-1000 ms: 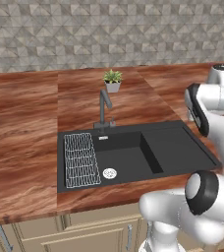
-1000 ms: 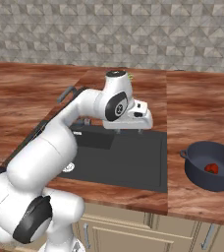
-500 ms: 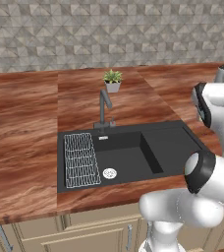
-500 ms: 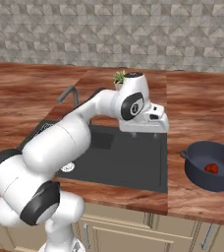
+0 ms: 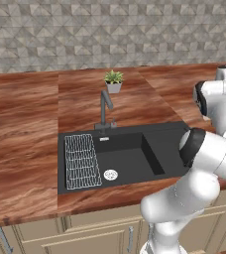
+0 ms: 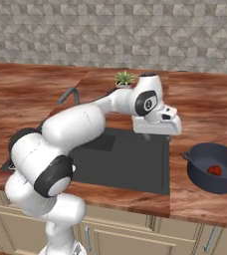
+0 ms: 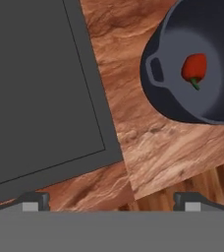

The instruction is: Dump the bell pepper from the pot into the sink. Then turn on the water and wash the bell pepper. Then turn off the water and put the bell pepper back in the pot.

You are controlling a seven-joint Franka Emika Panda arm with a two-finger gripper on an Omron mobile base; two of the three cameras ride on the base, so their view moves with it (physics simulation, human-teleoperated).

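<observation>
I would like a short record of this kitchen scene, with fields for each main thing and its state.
pot: dark navy pot standing upright on the wooden counter, to the right of the sink
bell pepper: red bell pepper lying inside the pot
sink: black sink with a wire rack at its left and a round silver drain
faucet: dark faucet behind the basin; no stream visible
end effector: end effector open, holding nothing, above the sink's right edge, apart from the pot
plant: small potted plant behind the faucet
</observation>
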